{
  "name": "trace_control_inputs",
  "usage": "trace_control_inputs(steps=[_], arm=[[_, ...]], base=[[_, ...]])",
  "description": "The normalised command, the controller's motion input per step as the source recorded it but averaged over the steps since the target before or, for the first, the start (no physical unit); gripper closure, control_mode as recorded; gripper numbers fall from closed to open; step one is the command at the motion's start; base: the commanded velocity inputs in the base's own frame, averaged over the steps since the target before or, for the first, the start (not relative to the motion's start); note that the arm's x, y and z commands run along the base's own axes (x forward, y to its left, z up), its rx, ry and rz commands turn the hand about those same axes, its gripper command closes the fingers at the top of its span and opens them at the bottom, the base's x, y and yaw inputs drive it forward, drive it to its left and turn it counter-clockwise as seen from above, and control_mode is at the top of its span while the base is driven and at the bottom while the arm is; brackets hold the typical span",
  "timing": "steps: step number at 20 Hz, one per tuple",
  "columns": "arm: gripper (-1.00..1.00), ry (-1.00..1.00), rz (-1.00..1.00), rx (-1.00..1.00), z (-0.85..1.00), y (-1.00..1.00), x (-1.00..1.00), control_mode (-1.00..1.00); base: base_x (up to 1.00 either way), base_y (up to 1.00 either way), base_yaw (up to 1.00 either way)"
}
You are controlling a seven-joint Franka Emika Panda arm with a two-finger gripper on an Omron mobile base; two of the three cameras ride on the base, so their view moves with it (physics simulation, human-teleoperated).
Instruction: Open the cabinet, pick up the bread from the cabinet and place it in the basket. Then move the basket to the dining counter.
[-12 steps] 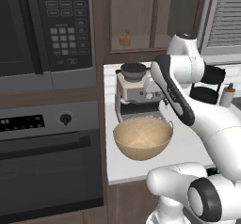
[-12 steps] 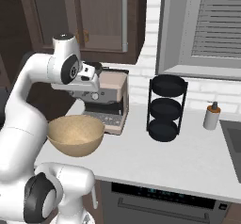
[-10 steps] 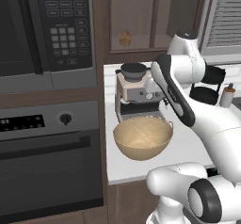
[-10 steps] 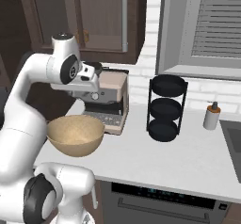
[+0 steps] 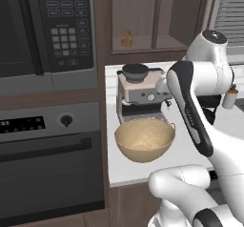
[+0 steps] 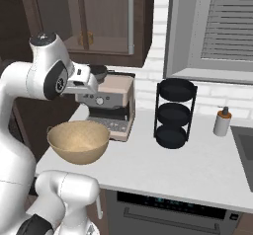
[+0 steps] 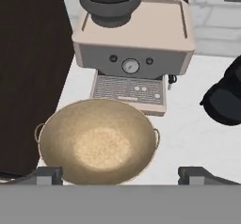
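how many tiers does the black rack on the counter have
3. The black rack stands right of the coffee machine, its round trays stacked top, middle and bottom; all three show in the right base view.

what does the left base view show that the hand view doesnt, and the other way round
Left base view alone: the microwave, the oven beneath it, and the bread behind the shut glass doors of the cabinet.

Hand view alone: the end effector, its fingertips spread wide apart above the basket, and the inside of the basket from straight above, with nothing in it.

Both: the basket on the white counter, right in front of the coffee machine.
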Motion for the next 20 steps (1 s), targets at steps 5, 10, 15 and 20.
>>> trace_control_inputs(steps=[5, 10, 15, 20], arm=[[-1.0, -0.19, 0.0, 0.0, 0.86, -0.19, -0.08, -1.0], [-1.0, -0.21, 0.0, 0.0, 0.74, -0.38, 0.0, -1.0], [-1.0, -0.22, -0.03, 0.0, 0.64, -0.45, -0.02, -1.0], [-1.0, -0.16, -0.05, 0.0, 0.39, -0.52, 0.0, -1.0]], base=[[0.0, 0.0, 0.0], [0.0, 0.0, 0.0], [0.0, 0.0, 0.0], [0.0, 0.0, 0.0]])
